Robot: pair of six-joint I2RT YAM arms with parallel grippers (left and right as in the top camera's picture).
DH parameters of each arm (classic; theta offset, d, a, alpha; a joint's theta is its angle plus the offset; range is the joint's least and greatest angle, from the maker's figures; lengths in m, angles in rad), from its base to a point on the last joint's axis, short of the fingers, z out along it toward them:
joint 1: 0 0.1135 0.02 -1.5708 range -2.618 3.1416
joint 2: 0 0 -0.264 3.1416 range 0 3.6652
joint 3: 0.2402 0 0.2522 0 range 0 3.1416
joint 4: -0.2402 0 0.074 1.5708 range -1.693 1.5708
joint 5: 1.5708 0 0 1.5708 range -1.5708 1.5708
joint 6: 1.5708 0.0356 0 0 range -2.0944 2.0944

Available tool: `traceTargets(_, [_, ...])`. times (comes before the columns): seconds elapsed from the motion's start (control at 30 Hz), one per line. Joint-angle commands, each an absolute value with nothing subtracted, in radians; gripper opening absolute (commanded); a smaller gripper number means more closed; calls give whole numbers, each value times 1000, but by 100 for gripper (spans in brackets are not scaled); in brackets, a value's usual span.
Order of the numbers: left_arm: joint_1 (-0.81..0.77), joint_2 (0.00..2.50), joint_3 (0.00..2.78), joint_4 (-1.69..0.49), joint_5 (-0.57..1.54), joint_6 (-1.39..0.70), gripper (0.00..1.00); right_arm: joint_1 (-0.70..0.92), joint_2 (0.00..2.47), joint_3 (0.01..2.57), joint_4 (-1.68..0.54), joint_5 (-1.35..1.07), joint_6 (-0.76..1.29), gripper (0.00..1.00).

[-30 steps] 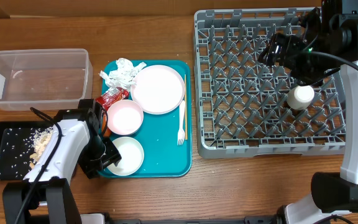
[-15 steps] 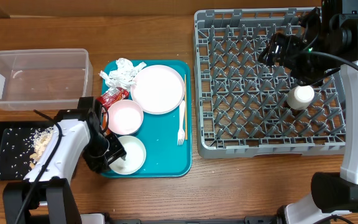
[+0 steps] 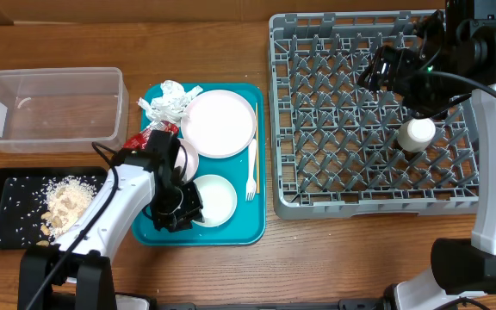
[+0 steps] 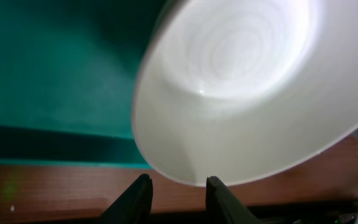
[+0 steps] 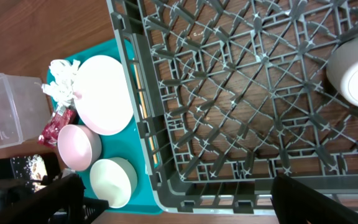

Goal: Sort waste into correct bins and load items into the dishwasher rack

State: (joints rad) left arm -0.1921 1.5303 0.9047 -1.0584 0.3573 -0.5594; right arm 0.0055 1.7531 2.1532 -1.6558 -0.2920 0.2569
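The left gripper [image 3: 179, 211] sits over the near part of the teal tray [image 3: 231, 231], at the edge of the white bowl [image 3: 215, 200]. In the left wrist view its fingers [image 4: 135, 194] stand a little apart, with the tilted bowl's rim at their tips. Whether they are clamped on it cannot be determined. The pink bowl [image 3: 188, 155] lies just behind, partly under the arm. The round plate [image 3: 219, 123], the fork [image 3: 251, 168], the crumpled napkins [image 3: 168, 102] and the red wrapper [image 3: 149, 131] are also on the teal tray. The black tray [image 3: 7, 207] holds rice scraps [image 3: 67, 205]. The clear tub [image 3: 50, 108] stands behind it. The right gripper [image 5: 185, 205] hangs over the dishwasher rack [image 3: 360, 112], spread wide and holding nothing. A small white cup [image 3: 418, 134] stands in the rack's right half.
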Motion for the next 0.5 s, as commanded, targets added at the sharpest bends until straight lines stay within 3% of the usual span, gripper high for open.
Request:
traceTargets(0.0, [-219,1525,1022,-1132,375,-516,33,6,1747,2167,-1652,-300,246,100])
traceTargets(0.2, [-215,1506,1235,-1338,194,-521,39,6,1747,2167,-1652,-300,246,100])
traceTargets(0.27, [-207,1502,1309,-1377,83,-538,53,6,1747,2167,-1652,-300,246,100])
traceTargets(0.3, [-192,1502,1352,-1398,12,-563,77,6,1747,2167,-1652,-300,246,100])
traceTargets(0.33, [-180,1502,1370,-1408,-10,-571,83,6,1747,2167,-1652,-300,246,100])
traceTargets(0.4, [-148,1502,1402,-1425,-38,-583,87,6,1747,2167,-1652,-300,246,100])
traceTargets(0.47, [-94,1502,1416,-1426,-36,-583,100,6,1747,2167,-1641,-301,247,100])
